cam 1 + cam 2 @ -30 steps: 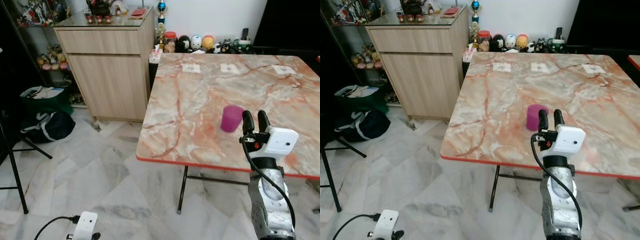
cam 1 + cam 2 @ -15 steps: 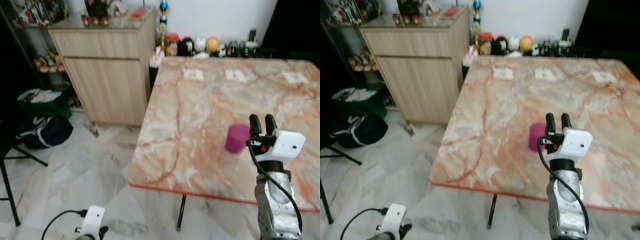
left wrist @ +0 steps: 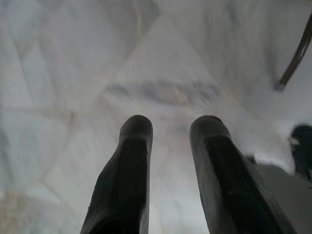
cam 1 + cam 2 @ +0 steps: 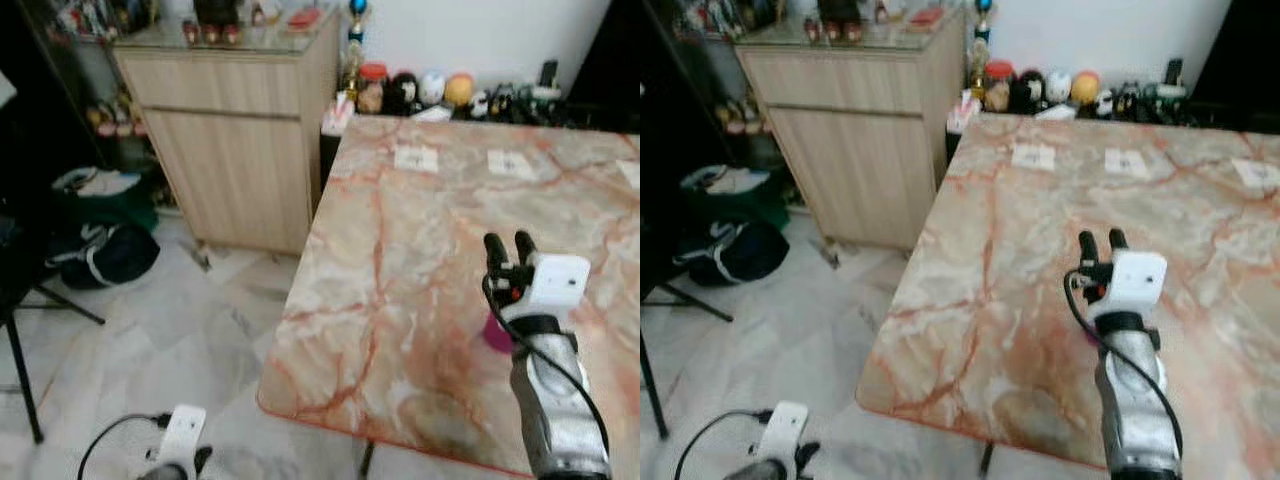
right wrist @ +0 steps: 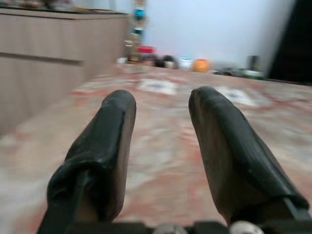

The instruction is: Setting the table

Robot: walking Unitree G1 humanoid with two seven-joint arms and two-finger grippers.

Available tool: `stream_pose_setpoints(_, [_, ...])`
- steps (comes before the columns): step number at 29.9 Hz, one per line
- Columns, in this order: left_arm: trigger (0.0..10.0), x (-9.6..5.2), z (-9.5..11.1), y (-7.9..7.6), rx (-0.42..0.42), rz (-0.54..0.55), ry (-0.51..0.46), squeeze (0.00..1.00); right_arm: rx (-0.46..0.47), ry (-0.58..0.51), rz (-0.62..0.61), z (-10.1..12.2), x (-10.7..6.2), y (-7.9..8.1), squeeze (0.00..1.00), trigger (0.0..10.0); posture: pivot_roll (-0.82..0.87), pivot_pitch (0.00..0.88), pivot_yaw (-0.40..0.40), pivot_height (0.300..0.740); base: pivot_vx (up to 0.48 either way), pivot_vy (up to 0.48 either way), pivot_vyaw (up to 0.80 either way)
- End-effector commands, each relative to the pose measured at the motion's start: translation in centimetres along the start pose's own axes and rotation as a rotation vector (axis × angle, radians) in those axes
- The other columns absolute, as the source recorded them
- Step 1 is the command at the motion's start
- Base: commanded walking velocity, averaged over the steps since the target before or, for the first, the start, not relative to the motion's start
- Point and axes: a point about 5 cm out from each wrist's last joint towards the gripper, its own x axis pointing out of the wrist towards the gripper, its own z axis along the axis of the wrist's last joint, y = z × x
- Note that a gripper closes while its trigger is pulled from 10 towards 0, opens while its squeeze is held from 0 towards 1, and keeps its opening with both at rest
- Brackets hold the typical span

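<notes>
A marble-patterned table (image 4: 400,280) with a red edge stands in front of me. A pink cup (image 4: 495,332) stands on it, mostly hidden behind my right forearm. My right gripper (image 4: 509,245) is raised over the table, above and past the cup, fingers pointing up and away. In the right wrist view the right gripper (image 5: 161,100) is open with only the tabletop between its fingers. My left arm hangs low at my side. In the left wrist view the left gripper (image 3: 170,126) is open over the marble floor.
A wooden cabinet (image 4: 240,140) stands left of the table, with clutter on top. Figurines (image 4: 430,90) line the wall behind the table. Three paper cards (image 4: 415,158) lie at the far side of the table. A dark bag (image 4: 100,255) sits on the floor at left.
The whole view has shifted as the camera moved closer to the table. The pink cup stood beside my right fingertips; it now sits lower, behind my right forearm.
</notes>
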Motion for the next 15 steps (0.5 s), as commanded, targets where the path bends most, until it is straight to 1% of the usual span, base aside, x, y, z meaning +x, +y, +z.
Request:
stream_pose_setpoints(1, [10.0,-0.1,-0.2,0.4,0.004,0.006,0.008,0.00,0.002,-0.028,0.027,1.1,-0.1,0.4,1.00,10.0,0.04,0.000,0.013,0.740,0.000,0.000,0.00])
stream_pose_setpoints(3, [10.0,-0.1,-0.2,0.4,0.006,0.005,0.009,0.00,-0.002,-0.037,0.041,1.4,-0.3,0.7,1.00,10.0,0.04,0.000,0.014,0.740,0.000,0.000,0.00])
stream_pose_setpoints(4, [10.0,-0.1,-0.2,0.4,0.006,0.005,0.010,0.00,-0.015,-0.017,0.041,1.3,-0.5,0.8,0.99,10.0,0.04,0.000,0.014,0.740,0.000,0.000,0.00])
stream_pose_setpoints(5, [10.0,-0.1,-0.2,0.4,0.007,0.005,0.010,0.00,-0.025,0.011,0.036,1.2,-0.7,0.8,0.40,10.0,0.04,0.000,0.014,0.740,0.000,0.000,0.00])
stream_pose_setpoints(6, [10.0,-0.1,-0.2,0.4,0.008,0.005,0.010,0.00,-0.028,0.022,0.033,1.2,-0.8,0.8,0.40,10.0,0.04,0.000,0.014,0.740,0.000,0.000,0.00])
stream_pose_setpoints(7, [10.0,-0.1,-0.2,0.4,0.008,0.005,0.011,0.00,-0.032,0.033,0.026,1.1,-0.9,0.8,0.00,10.0,0.04,0.000,0.013,0.740,0.000,0.000,0.00])
stream_pose_setpoints(8, [10.0,-0.1,-0.3,0.4,0.010,0.005,0.012,0.00,-0.030,0.053,-0.005,1.4,-1.2,0.7,0.00,10.0,0.03,0.000,0.013,0.740,0.000,0.000,0.00])
stream_pose_setpoints(9, [10.0,-0.1,-0.3,0.4,0.010,0.005,0.012,0.00,-0.030,0.053,-0.005,1.4,-1.2,0.7,0.00,10.0,0.03,0.000,0.013,0.740,0.000,0.000,0.00])
stream_pose_setpoints(10, [10.0,-0.1,-0.3,0.4,0.011,0.004,0.013,0.00,-0.040,0.094,-0.037,1.6,-1.5,0.6,0.00,10.0,0.03,0.000,0.012,0.740,0.000,0.000,0.00])
stream_pose_setpoints(12, [10.0,-0.1,-0.3,0.4,0.013,0.004,0.014,0.00,-0.059,0.147,-0.063,1.6,-1.8,0.5,0.00,10.0,0.03,0.000,0.010,0.740,0.000,0.000,0.00])
stream_pose_setpoints(13, [10.0,-0.1,-0.3,0.3,0.015,0.003,0.015,0.00,-0.080,0.193,-0.055,1.5,-2.2,0.8,0.00,10.0,0.03,0.000,0.010,0.740,0.000,0.000,0.00])
stream_pose_setpoints(14, [10.0,-0.1,-0.3,0.3,0.016,0.003,0.015,0.00,-0.092,0.221,-0.045,1.4,-2.4,0.9,0.00,10.0,0.03,0.000,0.010,0.740,0.000,0.000,0.00])
stream_pose_setpoints(15, [10.0,-0.1,-0.3,0.3,0.018,0.001,0.016,0.00,-0.123,0.247,-0.031,1.2,-2.7,1.1,0.00,10.0,0.03,0.000,0.010,0.740,0.000,0.000,0.00])
